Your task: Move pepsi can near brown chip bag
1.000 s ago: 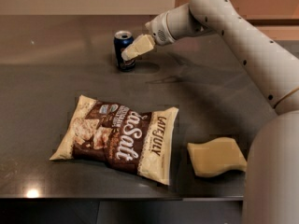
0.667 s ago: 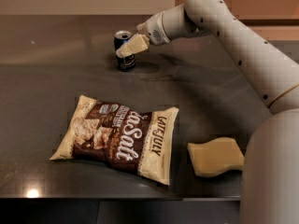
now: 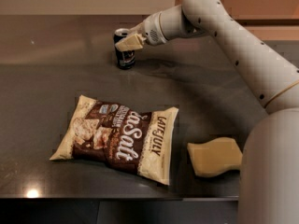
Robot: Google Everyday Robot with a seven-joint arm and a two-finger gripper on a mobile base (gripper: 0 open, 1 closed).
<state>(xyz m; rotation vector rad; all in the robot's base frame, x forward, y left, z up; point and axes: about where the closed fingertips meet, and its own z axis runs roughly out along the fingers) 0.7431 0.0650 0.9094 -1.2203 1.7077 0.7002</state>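
1. Leftward and slightly upward in the view goes the gripper (image 3: 131, 42) over the last second, sliding from the right flank of the pepsi can (image 3: 125, 59) to sit across its upper part, just under the silver rim; the long pale arm (image 3: 243, 45) has swung with it
2. Unmoved through that second is the can itself; you will find it upright at the far side of the dark counter (image 3: 51, 83), its lower half showing below the gripper
3. Whether the claw is apart, together or clamped on the can you cannot tell from this view; its pale tip overlaps the can, and contact looks likely but is not certain
4. Equally unmoved is the brown chip bag (image 3: 119, 136), lying flat toward the near edge, well apart from the can; a pale yellow sponge (image 3: 215, 157) lies just beside the bag on its right, also where it was
5. What the shift means for you: the approach appears to be ending and the grasp is the step in hand; the carry toward the bag has not begun, so the task is judged to be at an early stage
6. Watch the hold before any lift; a grip this high on a slim can could tip it, and the set-down should land on bare counter near the bag, not on the bag or the sponge
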